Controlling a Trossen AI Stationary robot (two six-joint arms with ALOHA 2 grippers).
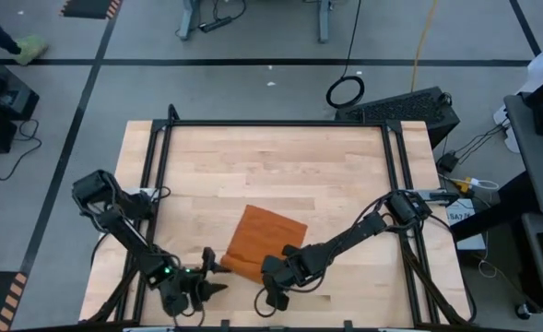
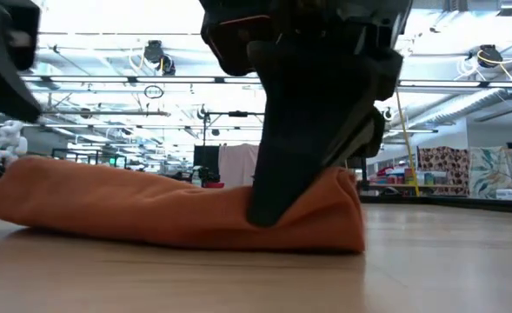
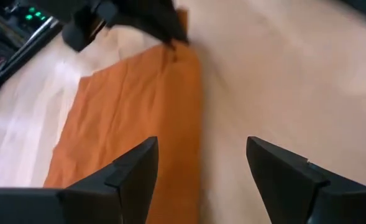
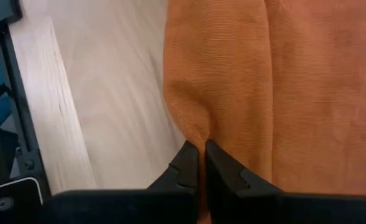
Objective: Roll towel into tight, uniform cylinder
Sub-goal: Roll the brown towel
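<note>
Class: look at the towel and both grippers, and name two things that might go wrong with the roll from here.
1. The right gripper is shut on one small pinch of the towel edge; pulling there may bunch it into an uneven roll.
2. The left gripper is open and holds nothing, so the other end lies free and may slide or twist on the table.

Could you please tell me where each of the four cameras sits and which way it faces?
High view: overhead, looking straight down on the wooden table, both arms and the rust-orange fabric towel.
Low view: at tabletop height, looking across the towel into the room; the right tool comes down from above.
Left wrist view: looks past the open left tool at the towel.
Right wrist view: looks past the shut right tool, pinching the towel's edge.
All four share the towel.
</note>
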